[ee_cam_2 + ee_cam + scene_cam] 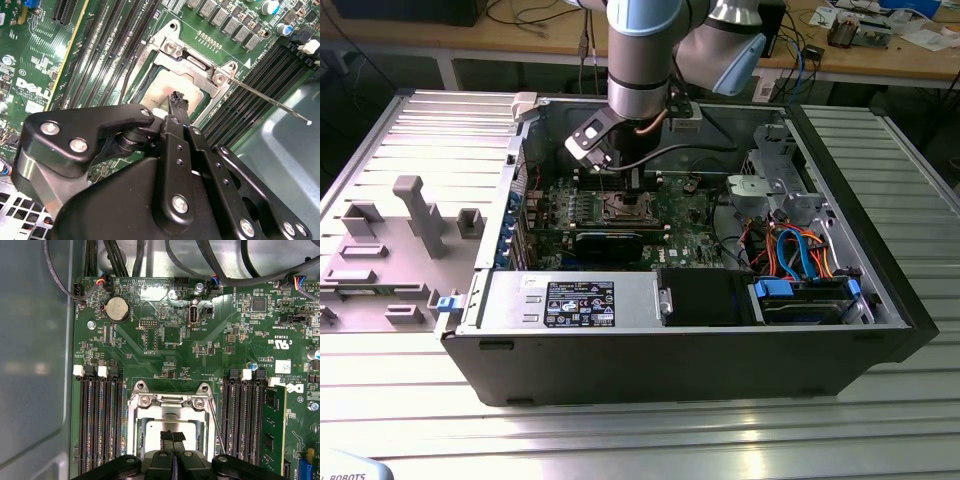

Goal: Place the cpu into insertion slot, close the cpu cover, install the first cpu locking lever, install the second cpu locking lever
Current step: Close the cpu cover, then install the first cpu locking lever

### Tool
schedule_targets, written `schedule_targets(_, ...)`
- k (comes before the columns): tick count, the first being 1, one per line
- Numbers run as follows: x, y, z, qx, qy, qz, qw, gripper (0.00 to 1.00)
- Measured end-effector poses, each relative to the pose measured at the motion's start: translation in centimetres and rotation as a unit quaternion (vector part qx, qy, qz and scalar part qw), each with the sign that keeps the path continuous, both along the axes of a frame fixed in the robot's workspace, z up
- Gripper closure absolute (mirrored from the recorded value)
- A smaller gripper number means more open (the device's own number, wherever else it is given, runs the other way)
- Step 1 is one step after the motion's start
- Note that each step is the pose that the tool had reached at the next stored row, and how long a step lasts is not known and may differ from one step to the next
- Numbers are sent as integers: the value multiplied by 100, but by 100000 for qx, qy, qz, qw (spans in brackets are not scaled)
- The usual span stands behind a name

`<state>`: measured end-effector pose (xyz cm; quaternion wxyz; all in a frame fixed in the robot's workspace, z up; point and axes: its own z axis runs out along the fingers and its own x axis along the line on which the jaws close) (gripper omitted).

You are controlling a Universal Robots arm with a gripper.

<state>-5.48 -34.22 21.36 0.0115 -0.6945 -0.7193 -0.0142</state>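
The cpu point(159, 86) lies with its dull silver top up in the insertion slot point(623, 208) on the green motherboard; its top also appears in the first wrist view point(150, 427). The silvery cpu cover point(170, 401) point(200, 67) lies down around it, and the chip shows through its window. A thin locking lever point(270, 102) point(216, 425) sticks out at a slant from one corner of the socket, unlatched. My gripper point(177, 100) point(172, 436) point(620, 182) hangs straight over the chip with its black fingers shut together and nothing between them. The tips are at or just above the chip's top.
Black memory slots point(105, 55) flank the socket on both sides, one holding a green memory stick point(274, 430). A coin battery point(117, 308) and cables point(235, 270) lie beyond. The case wall point(35, 365), drive cage point(775, 185) and power supply point(570, 300) hem in the board.
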Motion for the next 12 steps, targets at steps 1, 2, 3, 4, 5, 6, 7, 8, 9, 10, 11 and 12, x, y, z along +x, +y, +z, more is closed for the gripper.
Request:
schedule_targets(1, 8, 0, 0, 2, -3, 0, 100000, 89)
schedule_targets(2, 16, 0, 0, 0, 1, -1, 100000, 89)
schedule_targets(3, 17, 0, 0, 2, -1, -1, 100000, 89)
schedule_targets(4, 18, 0, 0, 2, -2, 1, 100000, 89)
schedule_targets(5, 20, 0, 0, 4, -3, 0, 100000, 89)
schedule_targets(6, 21, 0, 0, 1, 1, 1, 100000, 89)
schedule_targets(7, 22, 0, 0, 2, 0, 0, 100000, 89)
schedule_targets(8, 23, 0, 0, 3, -1, 0, 100000, 89)
schedule_targets(9, 24, 0, 0, 1, -2, -1, 100000, 89)
schedule_targets(10, 26, 0, 0, 2, 0, 0, 100000, 89)
schedule_targets(11, 27, 0, 0, 2, -2, -2, 100000, 89)
schedule_targets(12, 29, 0, 0, 1, -2, 0, 100000, 89)
